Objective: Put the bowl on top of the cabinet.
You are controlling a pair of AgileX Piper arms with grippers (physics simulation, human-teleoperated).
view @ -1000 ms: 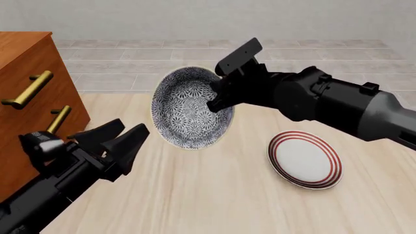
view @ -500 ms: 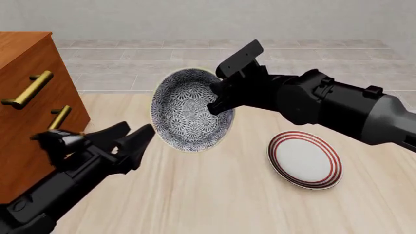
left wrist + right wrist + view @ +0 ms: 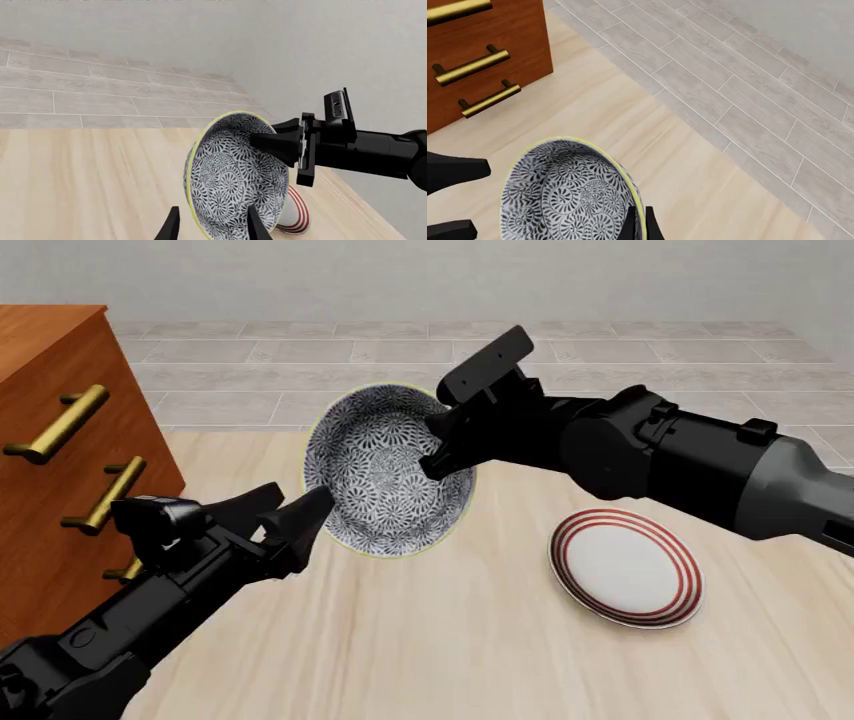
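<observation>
Two grippers meet at the bowl point(image 3: 387, 472), which hangs tilted above the table point(image 3: 441, 640) at the centre of the front view. The right gripper point(image 3: 434, 453) pinches its rim; the left gripper point(image 3: 296, 517), jaws spread, straddles its lower-left edge. The cabinet point(image 3: 54, 390) stands at far left, the plate point(image 3: 625, 566) at lower right.
</observation>
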